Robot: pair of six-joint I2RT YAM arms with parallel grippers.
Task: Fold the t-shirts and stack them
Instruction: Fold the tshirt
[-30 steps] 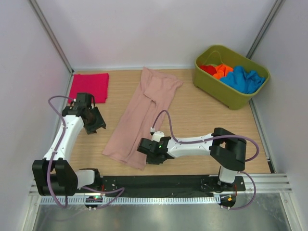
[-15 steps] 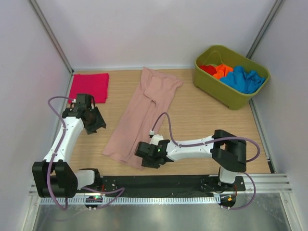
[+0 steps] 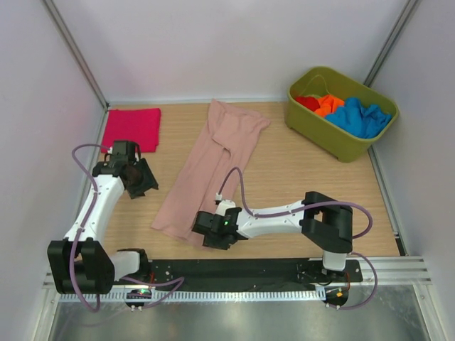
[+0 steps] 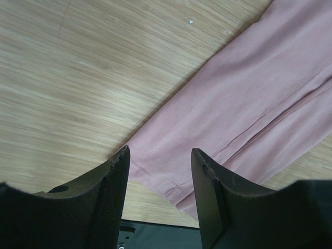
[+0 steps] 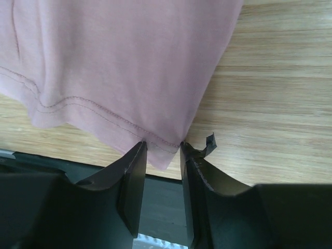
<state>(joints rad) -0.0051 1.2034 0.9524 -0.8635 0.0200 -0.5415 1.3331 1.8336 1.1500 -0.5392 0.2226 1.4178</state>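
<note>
Right gripper [image 5: 162,148] is down at the near corner of the dusty-pink t-shirt [image 3: 213,156]. Its two black fingers are parted just a little, and the stitched hem corner sits right in the gap between them. The cloth looks flat there, not squeezed. The left gripper [image 4: 160,153] is off to the left of the shirt with its jaws about half open and nothing between them. In its wrist view you see a large part of the shirt past the fingertips.

The pink shirt is soft knit, lying as a long narrow strip that runs diagonally from far-centre to near-left on the wood-grain table [image 3: 291,170]. There's a lengthwise fold line and a double-stitched hem.

The magenta t-shirt [image 3: 132,128] is a neat flat rectangle in the far-left corner. The olive-green tub [image 3: 320,138] is smooth plastic with rounded corners and sits far right, with a red [image 3: 307,101], an orange [image 3: 328,105] and a blue t-shirt [image 3: 362,117] bunched up inside.

Count: five shirts, one tub.
</note>
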